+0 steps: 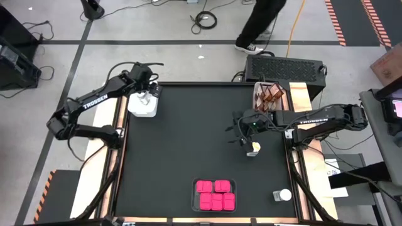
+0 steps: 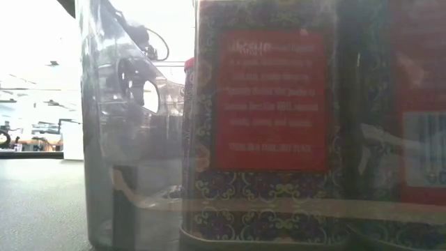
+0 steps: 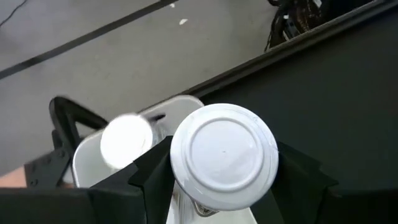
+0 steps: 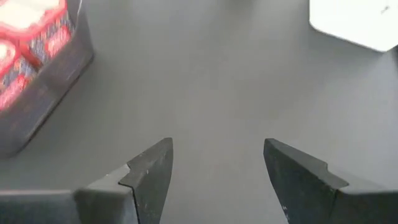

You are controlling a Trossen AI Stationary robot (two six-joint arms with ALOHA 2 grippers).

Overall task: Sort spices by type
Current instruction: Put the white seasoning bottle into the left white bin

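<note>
My left gripper [image 1: 149, 94] hangs over a white tray [image 1: 142, 107] at the table's far left, shut on a clear jar with a round white lid [image 3: 224, 155]. Another white lid [image 3: 126, 140] lies in that tray. My right gripper [image 1: 237, 130] is open over bare table right of the middle, nothing between its fingers [image 4: 217, 180]. A white-lidded jar [image 1: 253, 149] stands on the table just near of it. Pink boxes [image 1: 215, 194] fill a clear tray at the near edge. Brown jars [image 1: 269, 95] stand in a tray at the far right. My left gripper pinches the jar between its two fingers, one finger [image 3: 149, 171] on each side of the jar's body just under the white lid [image 3: 186, 186]. The fingers slant down from above. The jar is lifted clear, its lid end toward the wrist.
One more white-lidded jar [image 1: 282, 196] lies near the table's near right corner. The low view is filled by the clear tray wall [image 2: 132, 139] and a pink box's label [image 2: 272, 104]. A person's legs [image 1: 260, 25] show on the floor beyond the far edge.
</note>
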